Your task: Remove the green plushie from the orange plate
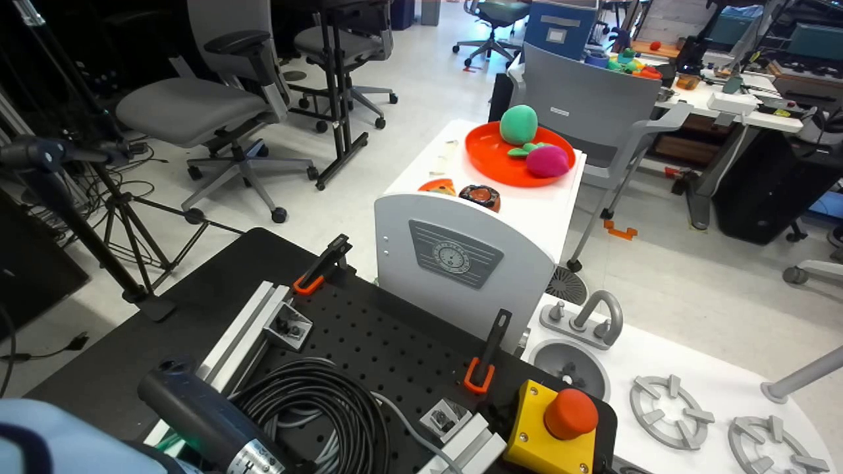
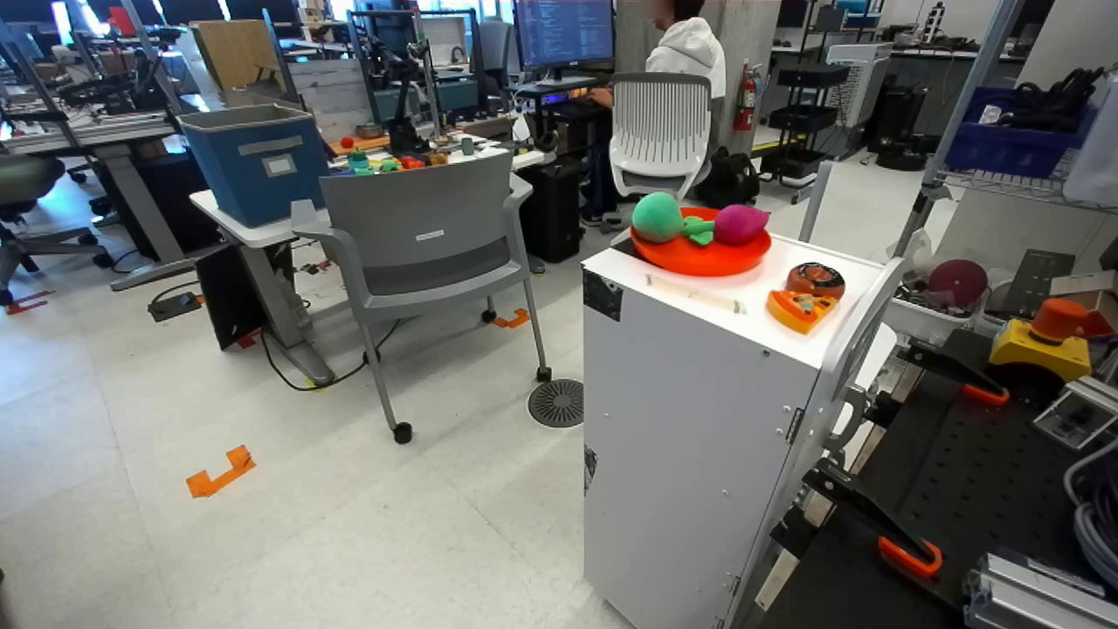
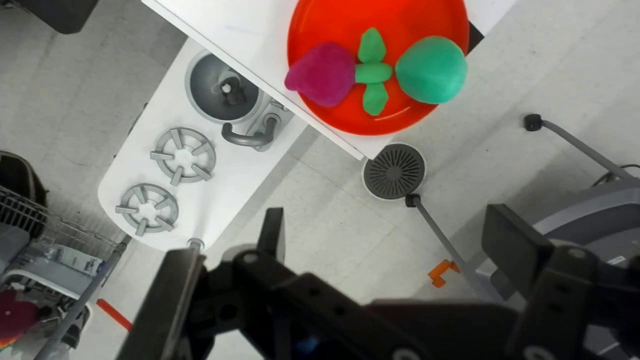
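Green plushie point(image 3: 431, 70), rounded: on the orange plate point(image 1: 491, 155), toward the rim, just beside the leafy green stem of a magenta toy point(image 3: 322, 75). Orange plate: round, shallow, on a white tabletop point(image 1: 537, 207), with an orange wedge-shaped toy point(image 2: 802, 310) and a round brown toy point(image 2: 816, 279) near it. Tool point(image 3: 387, 227): seen in the wrist view, jaws spread wide, well apart from plushie and plate. Marked items: grey panel point(image 1: 454, 308), upright at the tabletop's end, bearing a round dial point(image 1: 452, 257) with graduations too small to read; grey chair point(image 2: 415, 210), in both exterior views, a pale label point(image 2: 430, 235) across the backrest, lettering illegible; blue bin point(image 2: 262, 188), a white card point(image 2: 279, 164) on its side, illegible; dark cylinder point(image 1: 201, 411), near coiled black cable point(image 1: 316, 374), white printed sticker point(image 1: 257, 459), text indistinct; monitor point(image 2: 566, 35), in an exterior view, lines of text on a blue screen, too small to read.
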Robot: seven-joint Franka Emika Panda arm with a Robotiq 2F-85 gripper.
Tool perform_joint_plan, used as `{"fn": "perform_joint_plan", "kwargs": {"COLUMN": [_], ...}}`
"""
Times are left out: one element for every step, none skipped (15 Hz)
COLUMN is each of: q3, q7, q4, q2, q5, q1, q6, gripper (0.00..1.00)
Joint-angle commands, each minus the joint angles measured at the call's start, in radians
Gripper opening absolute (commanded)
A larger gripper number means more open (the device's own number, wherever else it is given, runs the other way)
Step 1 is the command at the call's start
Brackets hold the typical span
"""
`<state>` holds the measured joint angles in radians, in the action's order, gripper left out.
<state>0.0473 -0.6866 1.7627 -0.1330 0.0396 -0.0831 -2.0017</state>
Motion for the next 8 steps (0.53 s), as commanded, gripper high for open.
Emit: {"fn": "perform_joint_plan", "kwargs": {"q3": [0.015,0.015,0.016,0.017,0.018,0.02,0.021,0.024], "q7": [0.0,0.007,0.014,0.013,0.014,0.013,0.013,0.012], "q4": [0.018,0.018,0.016,0.013,0.01,0.004,-0.001,-0.004], "q2": [0.013,0.01,0.005,-0.002,-0.008,-0.019,-0.029,-0.039], "q5": [-0.047,-0.05,-0.055,-0.055,-0.055,-0.053,-0.055,-0.053], "q1": [0.012,0.012,0.011,0.011,0.01,0.01,0.009,0.009], "q6": [-0.053,-0.055,-0.049,-0.047,-0.045,-0.038,-0.032,-0.029], "gripper": [1.0,1.0,1.0,1.0,1.0,1.0,1.0,1.0]}}
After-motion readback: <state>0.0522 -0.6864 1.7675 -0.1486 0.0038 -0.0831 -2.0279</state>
